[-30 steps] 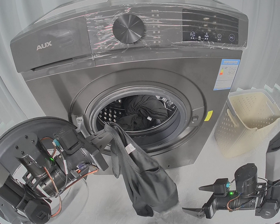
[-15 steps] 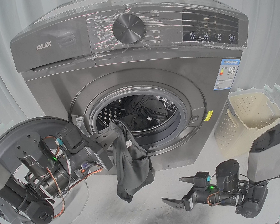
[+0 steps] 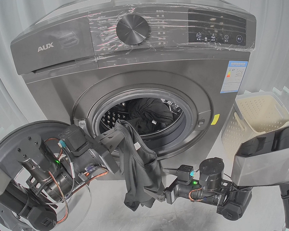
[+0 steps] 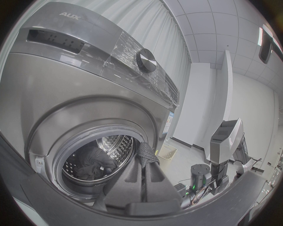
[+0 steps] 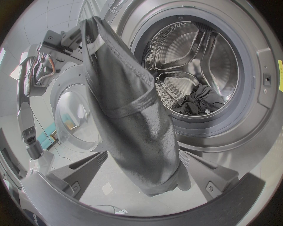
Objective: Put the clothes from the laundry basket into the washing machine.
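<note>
Some dark clothes (image 3: 149, 112) sit in the washing machine (image 3: 195, 83), the laundry basket (image 3: 240, 136) looks empty, and one garment (image 3: 135, 165) (maybe the last) hangs at the drum hole's 7 o'clock from the tight-closed left gripper (image 3: 115, 135), right gripper (image 3: 156, 180) wide open around it.

Jaws pinching dark garment (image 4: 146, 152), washing machine (image 4: 73, 85) open

I see a pale floor (image 3: 127, 226) carrying the washing machine (image 3: 65, 91), with the cream laundry basket (image 3: 237, 139) standing just beside its right side.
</note>
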Tool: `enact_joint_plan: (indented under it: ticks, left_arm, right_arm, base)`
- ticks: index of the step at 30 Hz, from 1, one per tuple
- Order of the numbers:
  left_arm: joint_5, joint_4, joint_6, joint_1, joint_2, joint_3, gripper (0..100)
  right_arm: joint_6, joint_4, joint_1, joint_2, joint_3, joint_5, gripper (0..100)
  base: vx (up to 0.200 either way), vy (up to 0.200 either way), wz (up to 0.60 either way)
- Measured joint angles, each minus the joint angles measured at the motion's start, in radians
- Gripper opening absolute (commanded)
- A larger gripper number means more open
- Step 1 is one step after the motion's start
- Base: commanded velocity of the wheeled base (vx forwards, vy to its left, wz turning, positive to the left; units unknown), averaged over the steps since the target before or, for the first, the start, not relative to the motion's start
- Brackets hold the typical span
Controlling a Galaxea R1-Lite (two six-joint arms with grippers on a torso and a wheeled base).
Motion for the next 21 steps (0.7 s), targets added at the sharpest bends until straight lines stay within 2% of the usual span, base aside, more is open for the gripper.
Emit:
enact_joint_plan:
  ticks: [12,21]
  left_arm:
    - [0.002,0.001,-0.003,-0.001,-0.015,-0.036,0]
    - [0.005,0.000,-0.009,-0.001,-0.034,-0.044,0]
  right_arm:
    - [0.030,-0.001,-0.006,0.115,-0.190,-0.011,100]
    - [0.058,-0.001,-0.001,0.157,-0.244,-0.047,100]
  base:
    - [0.000,0.000,0.00]
    - [0.000,0.000,0.00]
